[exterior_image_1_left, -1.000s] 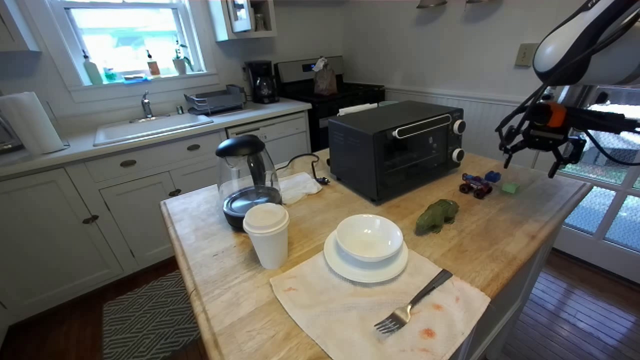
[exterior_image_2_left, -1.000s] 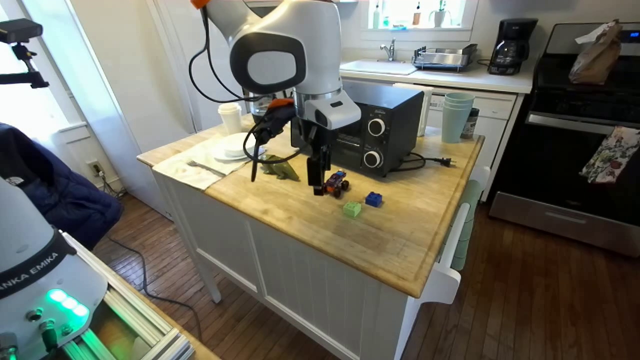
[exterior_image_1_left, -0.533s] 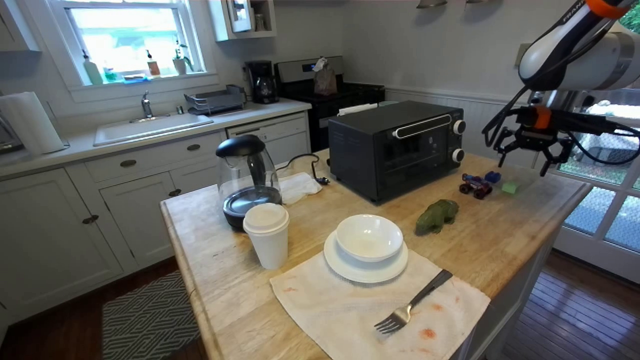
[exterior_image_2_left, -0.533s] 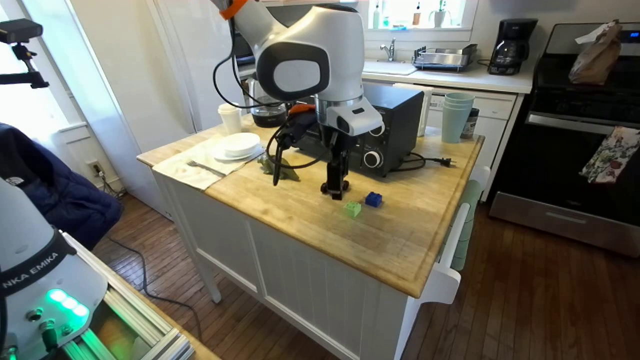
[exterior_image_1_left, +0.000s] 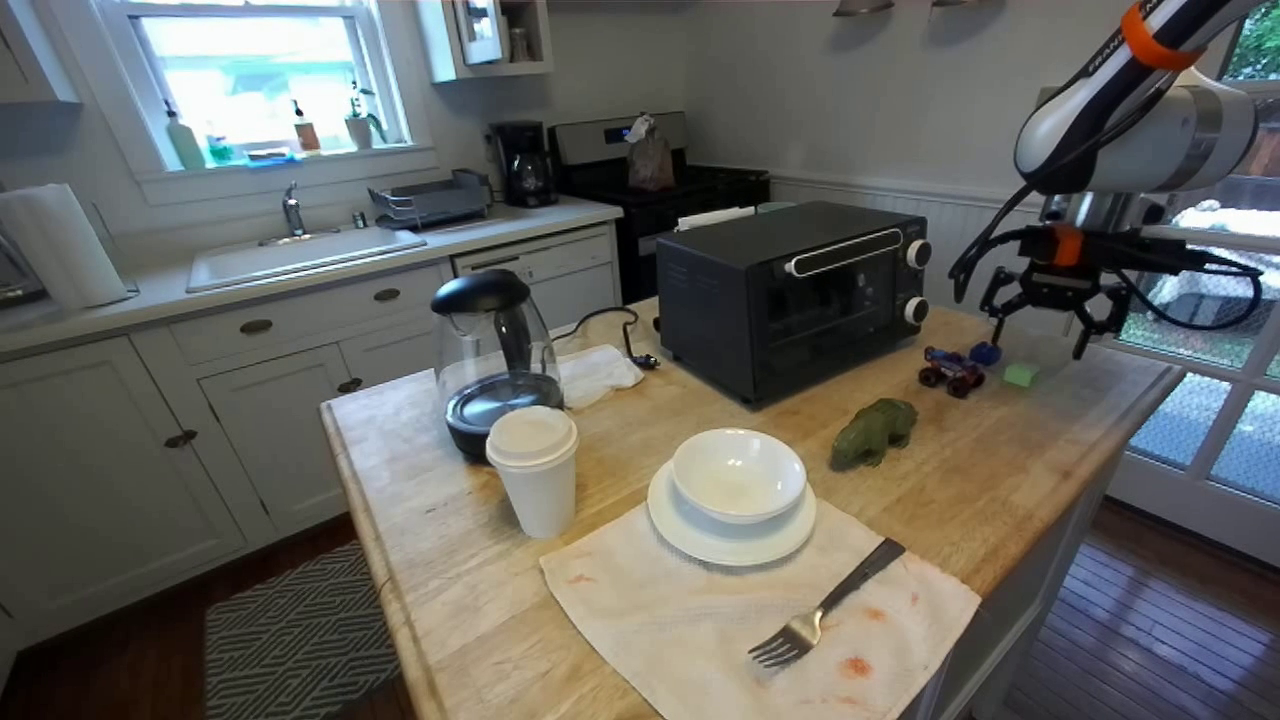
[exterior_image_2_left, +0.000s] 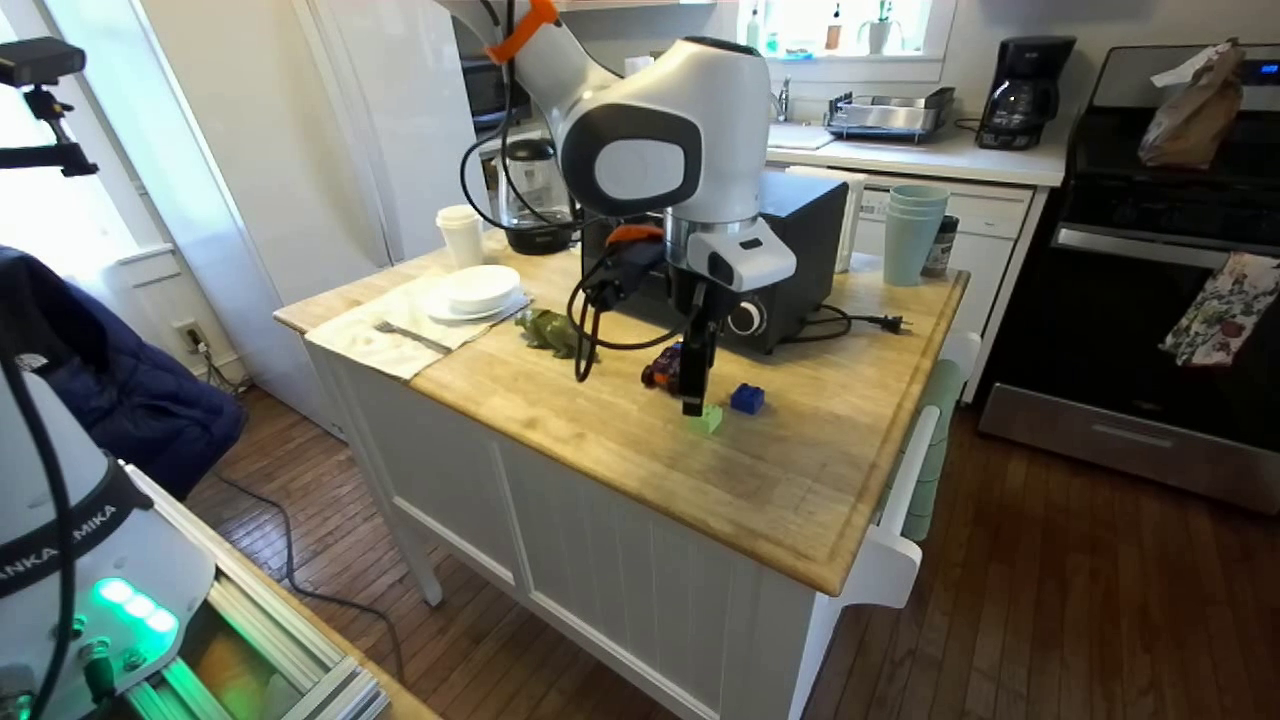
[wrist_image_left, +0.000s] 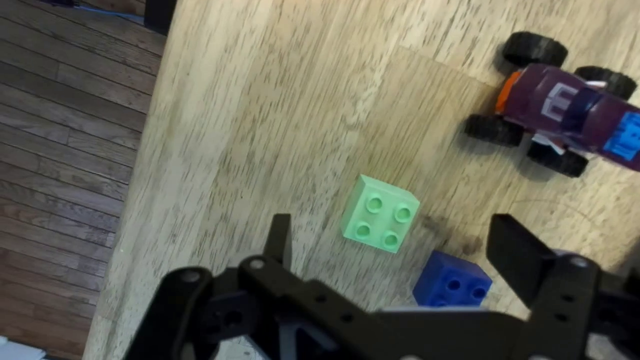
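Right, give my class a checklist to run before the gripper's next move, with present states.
1. Gripper open, holding nothing: ok.
2. Green block right way up on the tabletop: ok.
3. Blue block apart from it: ok, a gap shows.
4. Only one block between the fingers in the wrist view: not ok, both show there.
5. Toy truck apart from the fingers in that view: ok.
6. Exact height of the fingers over the blocks: cannot tell.
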